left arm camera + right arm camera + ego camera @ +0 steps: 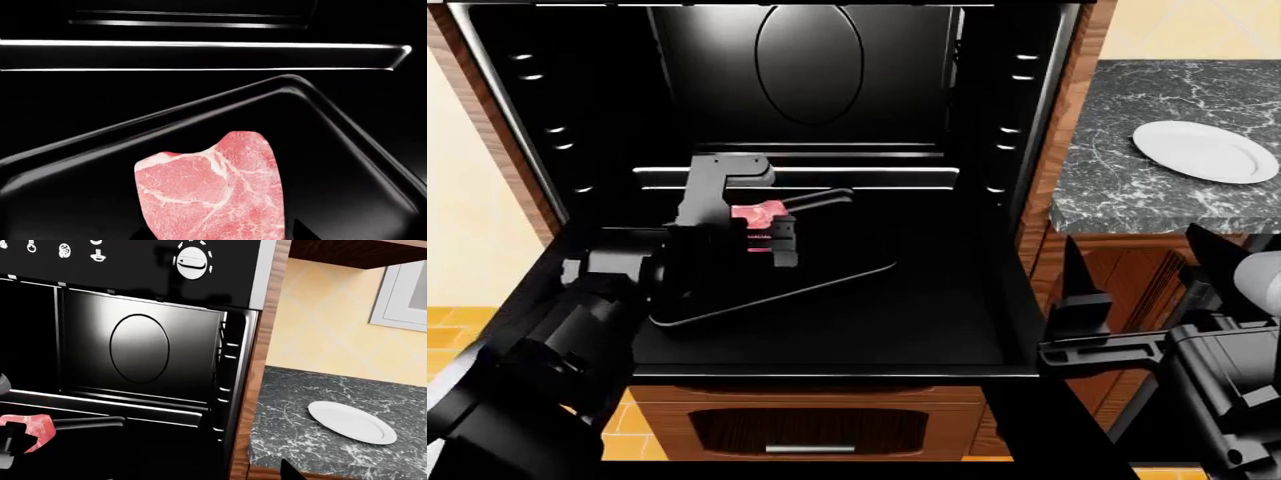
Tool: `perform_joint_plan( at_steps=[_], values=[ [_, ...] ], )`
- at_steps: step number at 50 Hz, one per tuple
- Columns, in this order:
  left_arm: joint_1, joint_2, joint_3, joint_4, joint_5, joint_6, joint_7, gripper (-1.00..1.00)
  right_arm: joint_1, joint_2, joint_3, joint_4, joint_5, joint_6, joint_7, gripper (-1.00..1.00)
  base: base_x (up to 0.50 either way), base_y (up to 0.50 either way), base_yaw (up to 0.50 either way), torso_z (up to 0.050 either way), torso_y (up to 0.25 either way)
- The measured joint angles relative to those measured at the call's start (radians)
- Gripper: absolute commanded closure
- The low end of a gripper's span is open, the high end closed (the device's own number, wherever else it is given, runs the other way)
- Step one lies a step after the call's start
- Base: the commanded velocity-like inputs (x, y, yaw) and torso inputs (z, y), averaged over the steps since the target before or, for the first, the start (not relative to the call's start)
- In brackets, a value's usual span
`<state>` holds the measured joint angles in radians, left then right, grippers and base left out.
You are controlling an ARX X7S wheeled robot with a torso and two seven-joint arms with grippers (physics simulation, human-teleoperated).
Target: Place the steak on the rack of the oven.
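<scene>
A white plate [1205,151] sits on the marble counter [1121,190].

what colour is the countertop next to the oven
Dark grey marble with white veining, clearest in the right wrist view.

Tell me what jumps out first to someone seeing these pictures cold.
The pink-red steak stands out against all the black: the left gripper holds it inside the open oven, above a dark tray. Next comes the white plate, bare on the marbled counter to the oven's right. The right gripper hangs outside, near the oven's front corner.
</scene>
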<state>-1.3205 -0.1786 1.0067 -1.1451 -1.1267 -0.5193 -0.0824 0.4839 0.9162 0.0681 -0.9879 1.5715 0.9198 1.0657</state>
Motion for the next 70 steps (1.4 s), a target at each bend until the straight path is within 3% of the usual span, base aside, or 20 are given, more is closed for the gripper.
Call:
perform_joint_plan(
  at_steps=[25, 49, 70],
  values=[
    [0.007, -0.043, -0.028, 0.111, -0.028, -0.023, -0.055, -1.0, -0.014, -0.003, 0.004, 0.003, -0.022, -0.008, -0.021, -1.0, 0.0, 0.0, 0.0, 0.0, 0.0],
    [0.14, -0.295, -0.115, 0.699, -0.171, -0.116, -0.325, -1.0, 0.001, -0.012, -0.021, 0.013, -0.037, -0.002, -0.033, -1.0, 0.0, 0.0, 0.0, 0.0, 0.0],
    [0.291, -0.566, -0.174, 1.255, -0.229, -0.088, -0.459, -1.0, -0.018, -0.01, -0.024, 0.001, -0.046, -0.006, -0.048, -1.0, 0.0, 0.0, 0.0, 0.0, 0.0]
  ],
)
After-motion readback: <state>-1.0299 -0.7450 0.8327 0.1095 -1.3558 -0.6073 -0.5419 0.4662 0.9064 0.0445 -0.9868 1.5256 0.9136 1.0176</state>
